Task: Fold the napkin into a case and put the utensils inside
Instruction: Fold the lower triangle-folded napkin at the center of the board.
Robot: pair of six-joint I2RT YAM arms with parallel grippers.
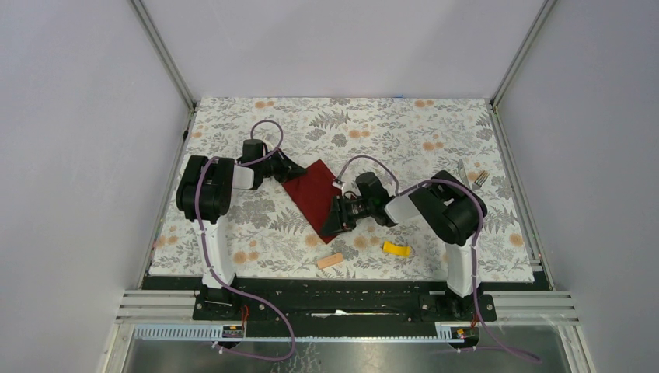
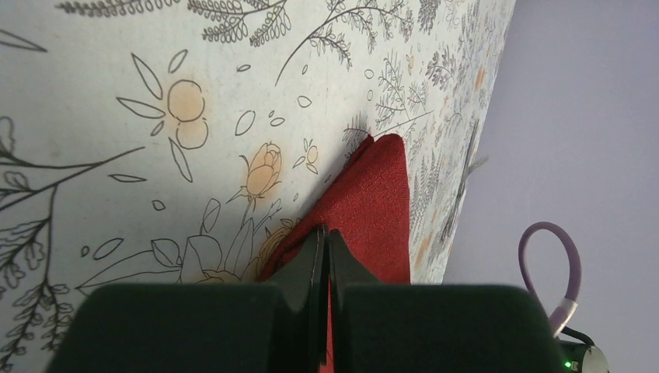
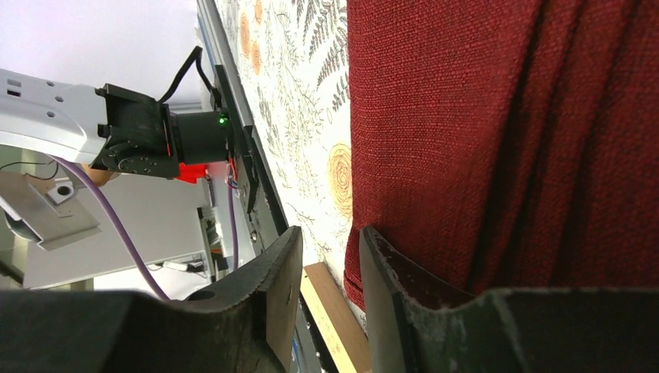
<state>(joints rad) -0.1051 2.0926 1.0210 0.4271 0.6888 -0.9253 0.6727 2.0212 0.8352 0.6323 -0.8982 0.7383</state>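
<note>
Folding stage only, roughly a third done by my read. The napkin [image 1: 311,190] sits mid-desk [image 1: 388,132] as a narrow slanted strip, doubled over at least once. The right wrist view shows layered pleats and a rolled near edge. It's not a case yet: no pocket opening shows in any view, and the strip looks loose rather than creased flat.

left pincer [image 2: 325,233]: clenched, tips down at the strip's far-left corner. Cloth runs right up to the tips. Can't tell whether any is nipped between them or they are just pressing it to the desk.

right pincer [image 3: 330,237]: released, jaws parted with a clear gap. One finger is on the cloth side and the other is off it, so the napkin's near edge sits at the gap, not clamped. It looks lined up to take that edge for the next fold, but that's a guess.

utensils: knife [image 1: 463,171] and fork [image 1: 481,179] lie side by side near the far-right desk edge, beyond the right arm and well apart from the napkin. Neither is in or on the cloth.

Left to do: finish the fold into a pocket, fetch both utensils, slide them in.

Clutter: tan block [image 1: 330,260] lies near the strip's near end, with the yellow block [image 1: 396,249] to its right. The tan one is close to the right pincer and could get bumped.
</note>
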